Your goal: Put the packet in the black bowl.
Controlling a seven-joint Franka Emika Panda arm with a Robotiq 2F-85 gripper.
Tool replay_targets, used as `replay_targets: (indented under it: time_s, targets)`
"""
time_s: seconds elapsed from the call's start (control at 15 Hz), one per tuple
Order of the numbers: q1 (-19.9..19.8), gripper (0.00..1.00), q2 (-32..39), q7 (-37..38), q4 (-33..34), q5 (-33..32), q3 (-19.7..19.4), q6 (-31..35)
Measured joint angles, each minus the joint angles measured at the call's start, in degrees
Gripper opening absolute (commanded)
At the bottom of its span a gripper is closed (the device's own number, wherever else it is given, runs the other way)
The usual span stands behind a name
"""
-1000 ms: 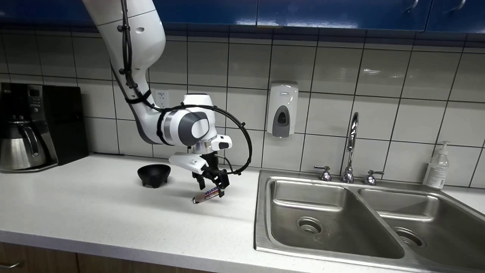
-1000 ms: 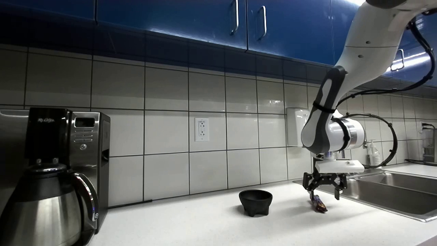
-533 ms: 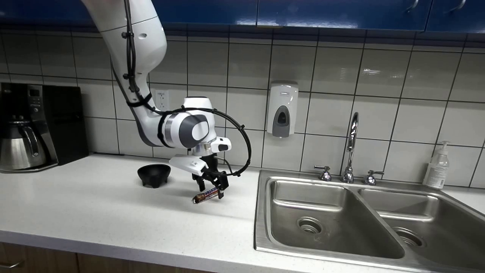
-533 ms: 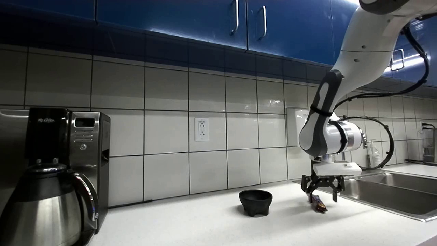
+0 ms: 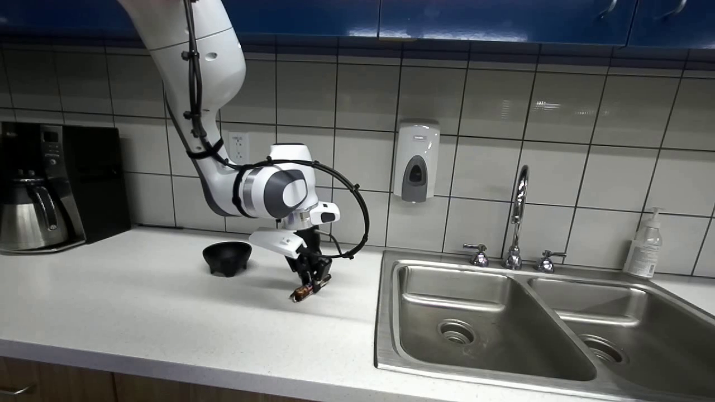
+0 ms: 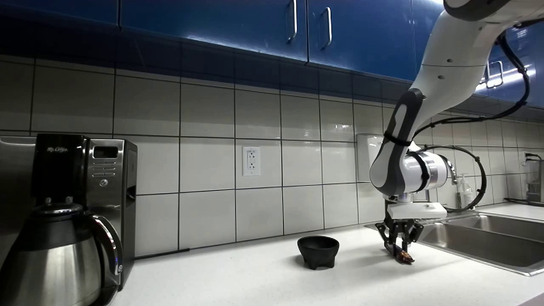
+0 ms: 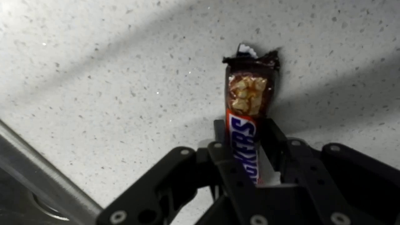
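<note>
The packet (image 7: 248,93), a brown candy bar wrapper with blue lettering and a dark crimped end, lies on the counter. My gripper (image 7: 243,132) is still closing on it across the lettered part, a finger against each long side. The lower end of the packet is hidden behind the gripper in the wrist view. In an exterior view the gripper (image 5: 314,287) is down at counter height, with the packet (image 5: 302,292) poking out toward the front. The black bowl (image 5: 227,258) stands upright to the gripper's left in both exterior views; it is out of the wrist view.
A steel double sink (image 5: 385,312) lies to the right of the gripper, and its rim (image 7: 47,168) shows in the wrist view. A coffee maker (image 6: 85,212) stands beyond the bowl. Tiled wall with a soap dispenser (image 5: 416,162) runs behind, under blue cabinets (image 6: 212,25).
My gripper's fingers are coming together from wide apart onto the packet. The packet has turned slightly between them. The arm has come down a little; the bowl has stayed put.
</note>
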Motion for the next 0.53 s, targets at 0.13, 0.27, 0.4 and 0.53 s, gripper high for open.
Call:
replay_targets:
  time_s: [0.13, 0.27, 0.4, 0.53]
  targets:
    - [0.0, 0.05, 0.0, 0.0, 0.2, 0.0, 0.0, 0.0]
    - [0.0, 0.05, 0.1, 0.0, 0.4, 0.0, 0.0, 0.0]
    - [0.0, 0.05, 0.1, 0.0, 0.6, 0.0, 0.0, 0.0]
    - [0.0, 0.04, 0.1, 0.0, 0.6, 0.0, 0.0, 0.0]
